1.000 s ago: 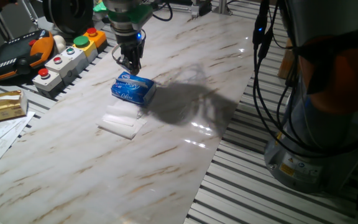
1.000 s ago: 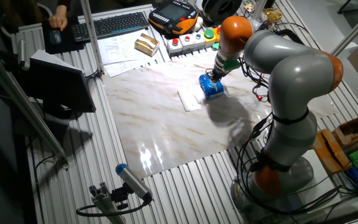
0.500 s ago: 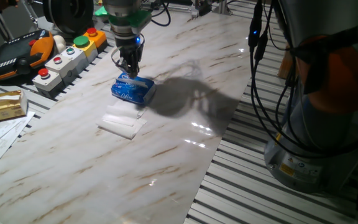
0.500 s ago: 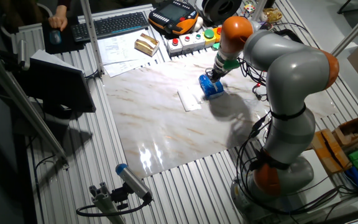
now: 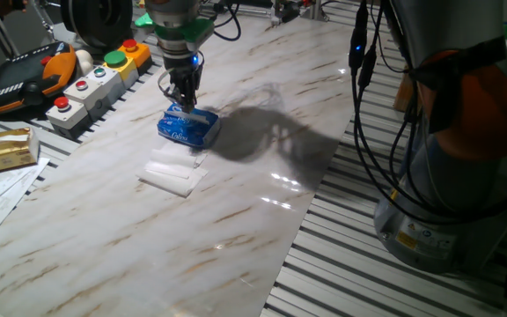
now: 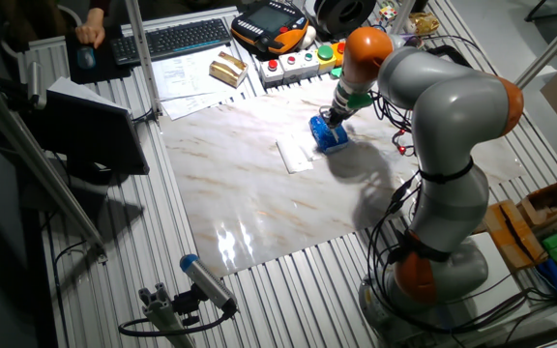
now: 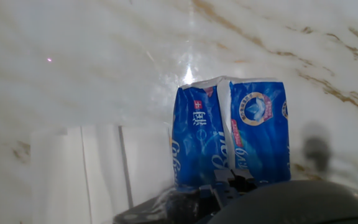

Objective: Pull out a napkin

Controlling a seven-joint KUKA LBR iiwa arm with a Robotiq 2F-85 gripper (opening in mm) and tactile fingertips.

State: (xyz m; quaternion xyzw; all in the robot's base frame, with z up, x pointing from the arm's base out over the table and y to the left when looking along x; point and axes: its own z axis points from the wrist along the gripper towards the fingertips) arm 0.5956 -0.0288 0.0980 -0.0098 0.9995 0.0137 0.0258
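The blue tissue pack (image 5: 187, 129) lies on the marble table top (image 5: 262, 220); it also shows in the other fixed view (image 6: 333, 138) and takes up part of the hand view (image 7: 244, 137). My gripper (image 5: 186, 102) (image 6: 329, 120) (image 7: 229, 185) points straight down onto the pack's top. Its fingers are pinched together at the near end of the pack's slit, where a white napkin edge (image 7: 223, 124) shows. What the tips pinch is hidden by the fingers. Folded white napkin sheets (image 5: 173, 172) (image 6: 295, 155) (image 7: 98, 168) lie flat beside the pack.
A box of coloured buttons (image 5: 95, 77) (image 6: 303, 60) and an orange teach pendant (image 5: 25, 75) stand at the table's far edge. A yellow box (image 5: 7, 148) lies on papers. The arm's base and cables (image 5: 451, 176) stand beside the table.
The gripper has come down a little onto the pack and its fingers have stayed closed together. The pack and the loose sheets have not moved.
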